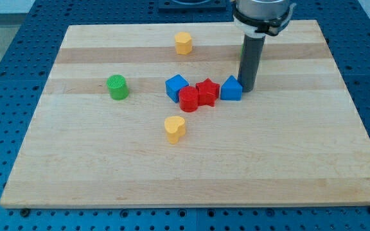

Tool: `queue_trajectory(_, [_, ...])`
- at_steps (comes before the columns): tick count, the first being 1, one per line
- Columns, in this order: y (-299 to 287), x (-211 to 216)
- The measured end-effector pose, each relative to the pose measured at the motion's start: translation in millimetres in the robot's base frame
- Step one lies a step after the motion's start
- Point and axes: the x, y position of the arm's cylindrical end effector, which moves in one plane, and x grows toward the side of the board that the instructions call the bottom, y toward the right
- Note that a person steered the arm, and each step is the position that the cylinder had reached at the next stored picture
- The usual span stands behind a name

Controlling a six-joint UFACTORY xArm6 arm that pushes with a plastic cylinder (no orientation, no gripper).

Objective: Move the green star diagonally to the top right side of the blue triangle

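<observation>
The blue triangle lies right of the board's middle. It is at the right end of a row with a red star, a red cylinder and a blue cube. My tip rests on the board just right of the blue triangle, touching or nearly touching it. A thin green sliver shows at the rod's left edge, up and to the right of the triangle. The rod hides most of it, so I cannot make out its shape.
A green cylinder stands at the view's left. A yellow hexagon lies near the top edge. A yellow heart lies below the row. The wooden board sits on a blue perforated table.
</observation>
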Motion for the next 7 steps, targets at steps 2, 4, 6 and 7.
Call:
queue_trajectory(2, [-24,1])
queue_trajectory(4, [-32,-25])
queue_trajectory(6, [-66,-84])
queue_trajectory(7, [-39,-95])
